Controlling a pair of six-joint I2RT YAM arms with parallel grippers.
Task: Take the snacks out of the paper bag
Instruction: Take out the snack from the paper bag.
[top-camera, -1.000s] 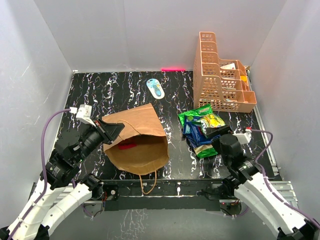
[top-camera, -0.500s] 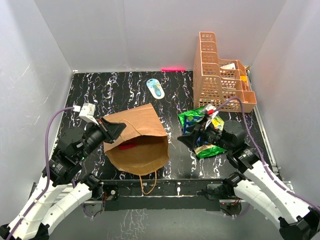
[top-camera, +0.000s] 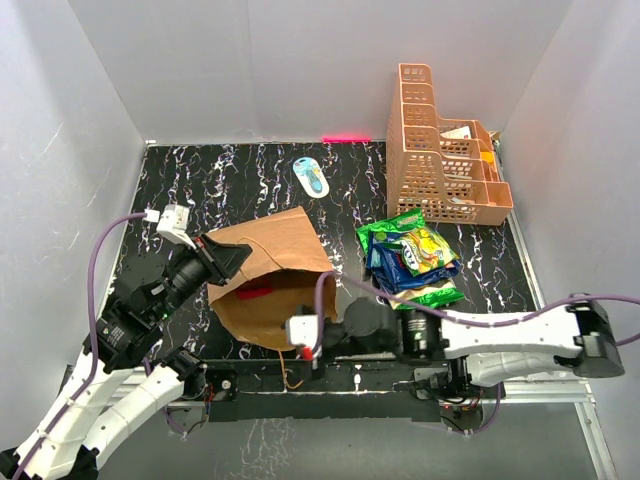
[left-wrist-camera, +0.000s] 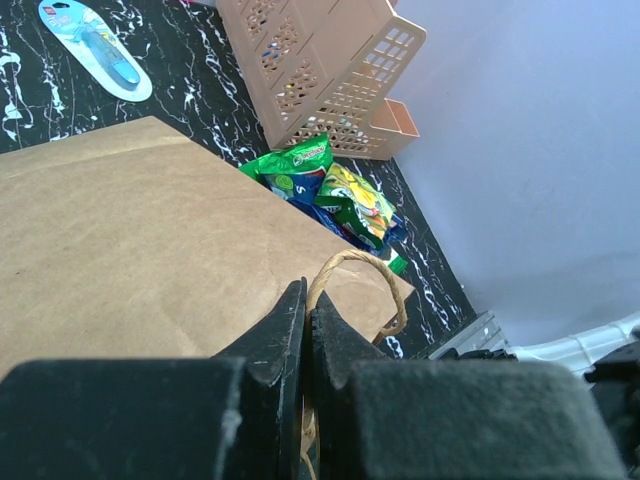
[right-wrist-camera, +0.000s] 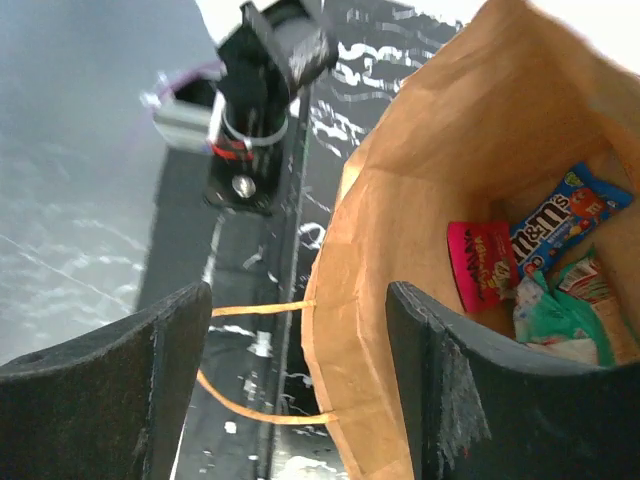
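Note:
The brown paper bag lies on its side, its mouth toward the arms. My left gripper is shut on the bag's twisted upper handle, holding the mouth up. My right gripper is open at the mouth, the bag's near rim between its fingers, one finger over the inside. Inside lie a pink packet, a blue packet and a teal one. More snacks are piled on the table to the right of the bag.
An orange lattice basket stands at the back right. A small blue-white oval object lies at the back centre. The bag's lower handle loops out over the table's front edge. My right arm stretches across the front.
My right arm has swung from the snack pile on the right across the front to the bag's mouth. The left gripper and the bag have hardly moved.

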